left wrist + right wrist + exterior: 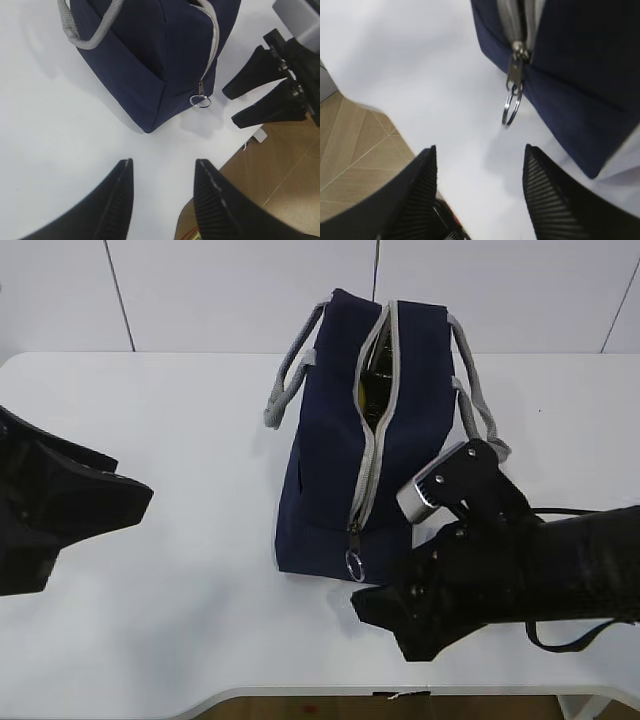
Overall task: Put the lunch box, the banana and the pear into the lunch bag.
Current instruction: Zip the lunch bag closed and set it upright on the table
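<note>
The right pincer hovers low over the front edge of the worktop, just short of the near end of the lunch bag. Its jaws stand apart and empty; the right wrist view confirms this, with both ribbed fingers spread and only bare worktop between them.

Lunch bag: upright near the middle of the worktop, its long axis running from the front edge toward the back edge. The grey zipper is undone, its edges close together over the near part and parted toward the far end. Through that gap the exterior view shows something dark and a trace of yellow inside; what these are cannot be told. Neither wrist view sees into the bag.

Silver ring pull: hangs from the slider at the near lower end of the bag. The right wrist view shows it closest, dangling free ahead of the open jaws and untouched. The left wrist view shows the same ring from the side, with the right pincer's fingers beside it and apart from it.

Left pincer: near the left edge of the worktop, well apart from the bag, jaws apart, holding nothing.

Grey strap handles droop to either side of the bag. Wood-pattern floor shows beyond the front edge in all three views.
</note>
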Available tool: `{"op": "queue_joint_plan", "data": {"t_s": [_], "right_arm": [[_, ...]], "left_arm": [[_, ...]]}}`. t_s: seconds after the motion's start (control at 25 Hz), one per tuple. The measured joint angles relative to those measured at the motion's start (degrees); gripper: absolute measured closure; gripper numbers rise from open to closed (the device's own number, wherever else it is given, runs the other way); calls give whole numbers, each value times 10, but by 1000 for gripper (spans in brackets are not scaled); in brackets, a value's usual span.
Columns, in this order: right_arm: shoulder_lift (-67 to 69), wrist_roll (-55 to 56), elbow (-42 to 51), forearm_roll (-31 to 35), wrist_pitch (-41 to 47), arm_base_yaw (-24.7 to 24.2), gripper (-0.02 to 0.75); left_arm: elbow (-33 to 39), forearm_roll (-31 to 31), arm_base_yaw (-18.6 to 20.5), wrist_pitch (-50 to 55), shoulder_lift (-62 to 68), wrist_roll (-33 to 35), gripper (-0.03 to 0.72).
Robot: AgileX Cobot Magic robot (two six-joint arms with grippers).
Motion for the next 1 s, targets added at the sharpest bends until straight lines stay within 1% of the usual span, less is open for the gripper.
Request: {"op": "queue_joint_plan", "data": {"t_s": [0.4, 0.48, 0.68, 0.72, 0.88, 1.0], "right_arm": [[58, -3, -48, 2, -1, 0, 297], [70, -3, -60, 2, -1, 0, 318], [91, -4, -82, 2, -2, 0, 439], [93, -4, -82, 3, -2, 0, 496], [97, -5, -85, 3, -3, 0, 637], [97, -5, -85, 3, -3, 0, 690]], "left_arm": [[0, 0, 0, 0, 0, 0, 380], [0, 0, 0, 0, 0, 0, 380], [0, 0, 0, 0, 0, 0, 380], [0, 0, 0, 0, 0, 0, 380], [0, 2, 0, 1, 0, 0, 380], [0, 7, 0, 4, 0, 0, 380]]}}
